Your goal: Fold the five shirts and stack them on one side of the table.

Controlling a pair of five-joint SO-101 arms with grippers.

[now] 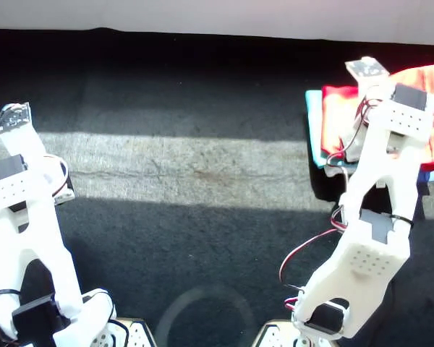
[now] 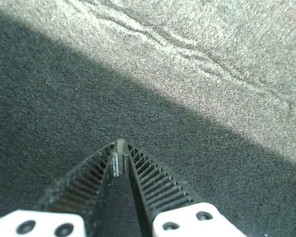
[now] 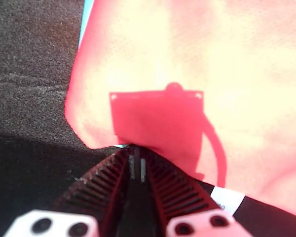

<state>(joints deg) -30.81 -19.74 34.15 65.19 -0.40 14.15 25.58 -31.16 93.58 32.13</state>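
The red shirt (image 1: 340, 116) lies on top of a pile at the far right of the tabletop (image 1: 188, 166). A blue shirt (image 1: 313, 130) peeks out under it. The right fingers (image 3: 163, 177) are pressed together at the red shirt's edge. The left fingers (image 2: 153, 182) are pressed together too, over dark tabletop far from the pile.

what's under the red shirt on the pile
A light blue shirt, its edge sticking out along one side, and some dark cloth lower down. The red shirt covers the rest, so how many lie beneath cannot be counted.
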